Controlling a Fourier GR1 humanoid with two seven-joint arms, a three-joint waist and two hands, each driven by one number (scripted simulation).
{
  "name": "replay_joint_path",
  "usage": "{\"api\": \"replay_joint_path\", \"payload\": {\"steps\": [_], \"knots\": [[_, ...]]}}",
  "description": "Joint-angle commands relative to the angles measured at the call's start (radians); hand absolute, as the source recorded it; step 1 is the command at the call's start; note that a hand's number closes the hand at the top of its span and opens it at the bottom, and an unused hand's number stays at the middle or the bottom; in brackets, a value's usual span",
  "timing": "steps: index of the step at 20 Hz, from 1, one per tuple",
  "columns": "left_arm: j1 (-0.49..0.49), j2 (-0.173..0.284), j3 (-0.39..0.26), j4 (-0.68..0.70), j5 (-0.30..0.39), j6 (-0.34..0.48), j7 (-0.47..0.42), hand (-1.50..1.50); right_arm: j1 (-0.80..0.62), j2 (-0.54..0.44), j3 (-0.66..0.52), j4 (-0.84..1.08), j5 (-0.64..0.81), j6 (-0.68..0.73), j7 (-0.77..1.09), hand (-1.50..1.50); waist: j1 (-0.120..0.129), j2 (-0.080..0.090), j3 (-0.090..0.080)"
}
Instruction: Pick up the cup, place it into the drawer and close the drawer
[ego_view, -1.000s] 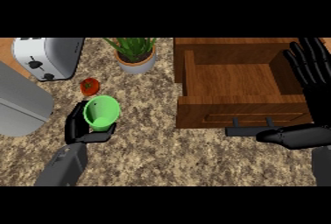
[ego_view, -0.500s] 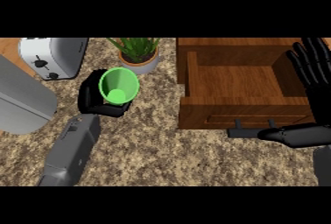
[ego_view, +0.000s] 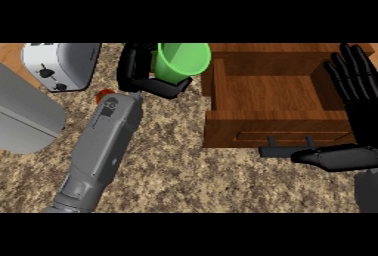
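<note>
My left hand (ego_view: 145, 75) is curled round a green cup (ego_view: 181, 60) and holds it above the counter, right beside the left wall of the open wooden drawer (ego_view: 284, 131). The cup tilts, its mouth facing up and to the right. The drawer's inside is bare wood, and its dark handle (ego_view: 284, 149) sits on the front panel. My right hand (ego_view: 356, 100) stands open at the drawer's right side, fingers up, thumb reaching left below the front panel near the handle.
A silver toaster (ego_view: 59, 62) stands at the back left. A large grey appliance (ego_view: 26, 117) fills the left edge. A small red object (ego_view: 103, 95) peeks out beside my left forearm. The counter is speckled brown granite (ego_view: 192, 180).
My left hand has carried the green cup up and to the right, from the counter's left side to the drawer's left wall. The potted plant is now hidden. The right hand has stayed put.
</note>
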Motion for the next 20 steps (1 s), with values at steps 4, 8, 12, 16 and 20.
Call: {"api": "replay_joint_path", "payload": {"steps": [4,8,12,16,20], "knots": [[-0.214,-0.013,-0.098,-0.003,0.030,0.166,0.202,1.50,-0.042,0.008,-0.010,0.062,0.023,-0.019,-0.041,-1.50,-0.014,0.008,0.000],[-0.368,-0.013,-0.171,0.159,0.083,0.296,0.292,1.50,-0.018,0.001,0.012,0.000,0.012,0.007,-0.018,-1.50,-0.059,0.013,0.000],[-0.470,-0.013,-0.173,0.288,0.083,0.333,0.362,1.50,-0.056,-0.034,-0.034,0.078,-0.031,0.045,-0.039,-1.50,-0.052,0.018,0.001],[-0.476,-0.013,-0.249,0.416,0.124,0.362,0.324,1.50,-0.088,-0.017,0.001,0.035,-0.010,0.017,0.006,-1.50,-0.080,0.025,0.000],[-0.478,-0.013,-0.333,0.485,0.168,0.307,0.356,1.50,-0.118,-0.002,0.019,0.058,-0.006,0.021,-0.024,-1.50,-0.117,0.035,0.001]]}}
